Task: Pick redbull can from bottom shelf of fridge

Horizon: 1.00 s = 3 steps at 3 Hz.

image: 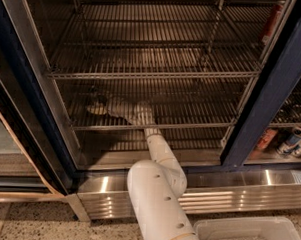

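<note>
- White robot arm [154,202] reaches into the large navy-framed glass-door fridge [271,97]
- Its grey gripper [107,107] is under the left part of the lower chrome wire-grid shelf [190,125]
- Slim silver-topped redbull can [96,108] sits at the gripper's tip below that shelf; whether it is grasped cannot be told

Speckled stone floor [30,227] is running along the bottom edge.
A pale grey bin [281,223] is sitting on that floor at lower right; the gripper [102,108] is reaching into the fridge [271,97], left of centre, in dim warm light.
</note>
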{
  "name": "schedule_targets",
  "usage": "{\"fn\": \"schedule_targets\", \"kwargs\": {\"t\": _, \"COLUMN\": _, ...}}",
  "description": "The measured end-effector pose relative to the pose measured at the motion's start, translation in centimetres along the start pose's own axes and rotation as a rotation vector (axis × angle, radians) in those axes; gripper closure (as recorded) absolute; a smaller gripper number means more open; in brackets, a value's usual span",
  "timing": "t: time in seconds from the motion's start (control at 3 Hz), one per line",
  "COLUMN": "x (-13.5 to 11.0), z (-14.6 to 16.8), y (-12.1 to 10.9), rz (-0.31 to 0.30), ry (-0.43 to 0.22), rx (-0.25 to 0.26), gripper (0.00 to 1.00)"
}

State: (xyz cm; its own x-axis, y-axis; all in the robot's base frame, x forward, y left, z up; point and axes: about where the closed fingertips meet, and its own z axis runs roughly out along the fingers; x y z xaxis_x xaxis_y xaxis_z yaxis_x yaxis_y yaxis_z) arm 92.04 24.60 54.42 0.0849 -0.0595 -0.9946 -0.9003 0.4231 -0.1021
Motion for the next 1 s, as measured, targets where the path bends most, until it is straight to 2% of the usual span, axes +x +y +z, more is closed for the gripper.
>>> {"fn": "schedule_targets", "kwargs": {"t": 0.33, "x": -0.16, "z": 0.39, "y": 0.16, "rz": 0.002, "ry": -0.005, "rx": -0.007, "gripper": 0.28}}
{"fn": "schedule_targets", "kwargs": {"t": 0.67, "x": -0.45, "z": 0.68, "y": 0.34, "rz": 0.001, "ry": -0.014, "rx": -0.015, "gripper": 0.40}}
{"fn": "schedule_targets", "kwargs": {"t": 1.0, "x": -0.47, "z": 0.68, "y": 0.33, "rz": 0.001, "ry": -0.014, "rx": -0.015, "gripper": 0.59}}
